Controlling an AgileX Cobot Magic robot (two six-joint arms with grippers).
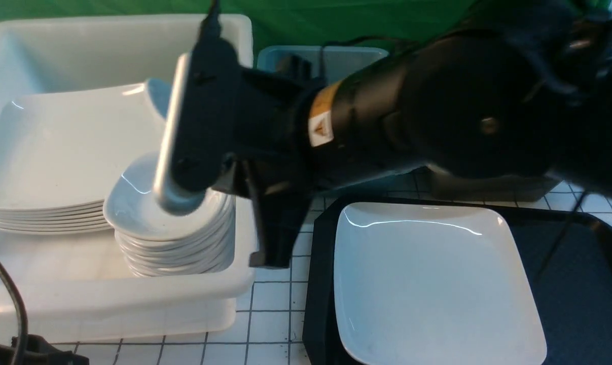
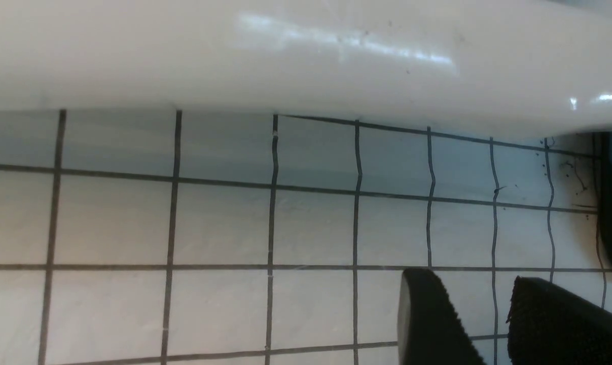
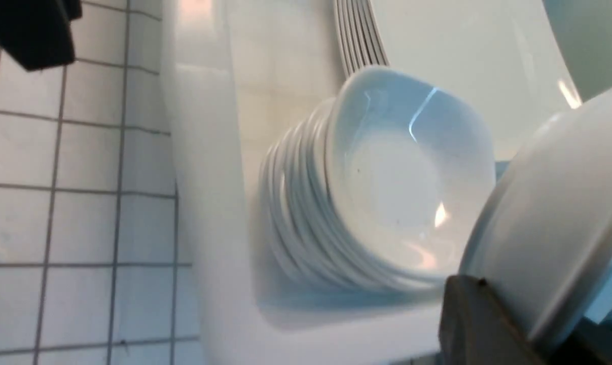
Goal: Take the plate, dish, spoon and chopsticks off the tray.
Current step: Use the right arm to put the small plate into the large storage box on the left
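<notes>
The right arm (image 1: 437, 101), nearest the lens, is seen reaching across to the left. A small white dish (image 1: 170, 137) is clamped edge-on in the closed right fingers (image 1: 196, 170) and held steeply tilted over the stack of small dishes (image 1: 174, 238) inside the white tub (image 1: 108, 304), next to a stack of large plates (image 1: 67, 152). The plate (image 1: 427, 284) is seen lying flat on the left part of the black tray (image 1: 579, 294), which is set on the tiled counter (image 1: 275, 304) right of the tub. The left fingers (image 2: 427, 324) are held apart with nothing between them, low over the counter beside the tub wall.
</notes>
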